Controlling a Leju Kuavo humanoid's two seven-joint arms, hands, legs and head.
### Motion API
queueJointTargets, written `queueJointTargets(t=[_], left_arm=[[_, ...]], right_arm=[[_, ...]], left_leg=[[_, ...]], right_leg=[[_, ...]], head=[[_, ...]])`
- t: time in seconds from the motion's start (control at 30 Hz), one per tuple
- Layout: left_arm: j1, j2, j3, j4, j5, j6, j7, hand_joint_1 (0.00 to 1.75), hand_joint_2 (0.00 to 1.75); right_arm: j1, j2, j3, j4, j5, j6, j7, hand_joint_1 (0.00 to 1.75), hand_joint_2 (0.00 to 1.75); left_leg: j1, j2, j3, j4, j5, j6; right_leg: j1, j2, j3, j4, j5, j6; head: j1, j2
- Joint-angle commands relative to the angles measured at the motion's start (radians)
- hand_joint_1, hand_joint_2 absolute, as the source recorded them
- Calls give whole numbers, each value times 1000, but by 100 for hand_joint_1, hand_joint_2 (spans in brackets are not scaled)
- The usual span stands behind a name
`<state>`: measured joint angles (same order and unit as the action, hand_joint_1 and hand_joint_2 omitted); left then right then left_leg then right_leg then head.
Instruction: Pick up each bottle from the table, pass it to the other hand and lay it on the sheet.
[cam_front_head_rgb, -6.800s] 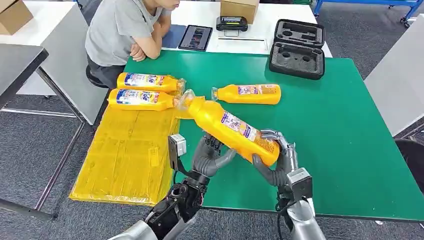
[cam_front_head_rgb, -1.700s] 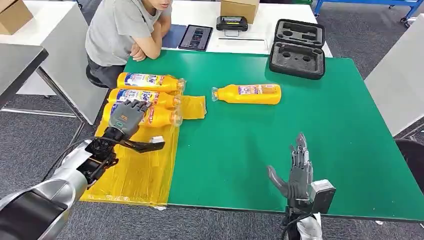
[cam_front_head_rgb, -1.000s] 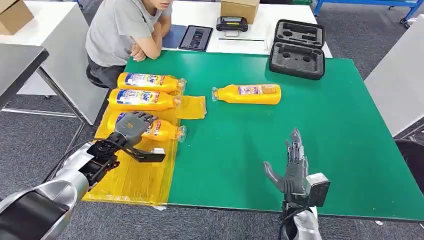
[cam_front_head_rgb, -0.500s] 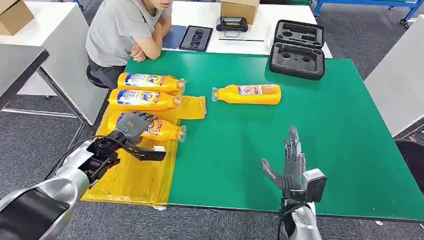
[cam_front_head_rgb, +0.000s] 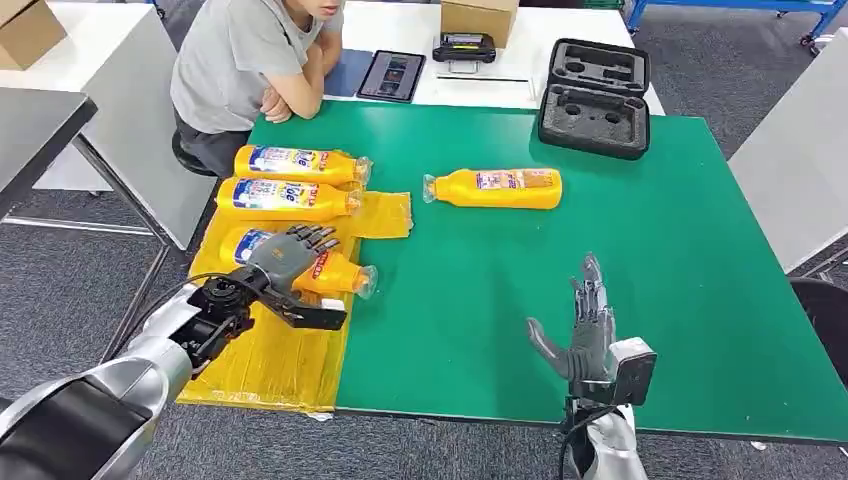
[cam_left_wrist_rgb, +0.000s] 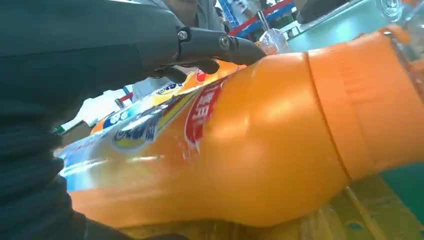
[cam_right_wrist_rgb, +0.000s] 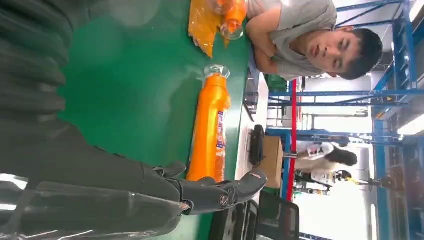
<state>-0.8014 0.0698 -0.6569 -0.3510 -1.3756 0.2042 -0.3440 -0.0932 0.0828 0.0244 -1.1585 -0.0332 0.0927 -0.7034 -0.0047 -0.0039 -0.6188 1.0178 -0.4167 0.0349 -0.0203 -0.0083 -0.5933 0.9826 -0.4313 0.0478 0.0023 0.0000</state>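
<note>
Green tabletop (cam_front_head_rgb: 620, 260) carries a yellow sheet (cam_front_head_rgb: 265, 350) at its left edge. Two bottles (cam_front_head_rgb: 290, 180) lie there; a third bottle (cam_front_head_rgb: 325, 272) has just come down beside them, the left hand (cam_front_head_rgb: 290, 255) still wrapped over it. One last bottle (cam_front_head_rgb: 495, 188) waits mid-table. The right hand (cam_front_head_rgb: 585, 325) hovers empty, fingers spread.
</note>
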Motion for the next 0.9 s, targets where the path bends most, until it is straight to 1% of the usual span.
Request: queueJointTargets(t=[0.03, 0.07, 0.1, 0.17, 0.33, 0.4, 0.43, 0.47, 0.5, 0.53, 0.63, 0.67, 0.73, 0.9], left_arm=[[-2, -12, 8, -10, 28, -6, -41, 0, 175], [4, -6, 6, -29, 28, 11, -29, 0, 175], [10, 1, 4, -50, 32, 27, -27, 0, 175], [34, 15, 9, -103, 46, 69, -13, 0, 175], [34, 15, 9, -103, 46, 69, -13, 0, 175], [67, 28, -2, -178, 48, 93, -11, 0, 175], [82, 36, 0, -216, 60, 89, -19, 0, 175], [100, 47, 4, -257, 86, 67, -45, 0, 175], [144, 76, 18, -357, 176, 4, -110, 0, 175], [181, 100, 28, -423, 227, -30, -135, 0, 175], [239, 144, 35, -533, 285, -57, -147, 0, 175], [255, 157, 42, -577, 311, -61, -148, 0, 175], [276, 166, 54, -613, 337, -60, -148, 0, 175], [341, 156, 78, -691, 410, -110, -186, 0, 175]], right_arm=[[-12, -1, -26, 50, 3, -9, 5, 0, 175], [-8, 2, -28, 46, 4, -7, 5, 0, 175], [-4, 4, -30, 41, 8, -10, 5, 0, 175], [5, 10, -37, 30, 12, -17, 5, 0, 175], [5, 10, -37, 30, 12, -17, 5, 0, 175], [30, 15, -50, 9, 12, -29, 5, 0, 175], [43, 15, -54, -3, 12, -29, 5, 0, 175], [50, 17, -57, -9, 13, -27, 5, 0, 175], [60, 20, -68, -21, 17, -25, 5, 0, 175], [64, 22, -77, -26, 15, -20, 5, 0, 175], [64, 25, -88, -26, 18, -13, 5, 0, 175], [67, 23, -90, -32, 23, -11, 5, 0, 175], [70, 23, -91, -38, 25, -8, 5, 0, 175], [59, 17, -90, -36, 34, -21, 5, 0, 175]], left_leg=[[2, 0, 3, 0, -1, -2], [3, 1, 5, 0, -2, -3], [1, 0, 2, 0, 0, -1], [1, 0, 2, 0, -1, -1], [1, 1, 2, 0, -1, -2], [2, 2, 4, 0, -2, -3], [2, 1, 5, 0, -2, -3], [1, 1, 2, 0, -1, -2], [1, 0, 1, 0, -1, -1], [1, 1, 4, -1, -2, -2], [1, 3, 3, 0, -2, -2], [2, 6, 5, -1, -4, -3], [1, 3, 1, 0, -2, -2], [1, 3, 2, 0, -2, -2]], right_leg=[[2, 1, 4, -1, -1, -2], [3, 1, 6, -2, -1, -3], [1, 0, 2, -1, 0, -1], [1, 0, 3, -1, -1, -2], [1, 2, 2, 0, -1, -2], [2, 2, 5, -1, -1, -3], [2, 2, 5, -1, -2, -3], [1, 1, 3, -1, -1, -2], [1, 0, 2, -1, -1, -2], [1, 1, 4, -1, -1, -3], [1, 3, 3, 0, -1, -2], [2, 6, 4, -1, -2, -3], [1, 3, 1, 0, -1, -2], [1, 3, 2, 0, -1, -2]], head=[[0, 0], [0, 0], [0, 0], [0, 0], [0, 0], [0, 0], [0, 0], [0, 0], [0, 0], [0, 0], [0, 0], [0, 0], [0, 0], [0, 0]])
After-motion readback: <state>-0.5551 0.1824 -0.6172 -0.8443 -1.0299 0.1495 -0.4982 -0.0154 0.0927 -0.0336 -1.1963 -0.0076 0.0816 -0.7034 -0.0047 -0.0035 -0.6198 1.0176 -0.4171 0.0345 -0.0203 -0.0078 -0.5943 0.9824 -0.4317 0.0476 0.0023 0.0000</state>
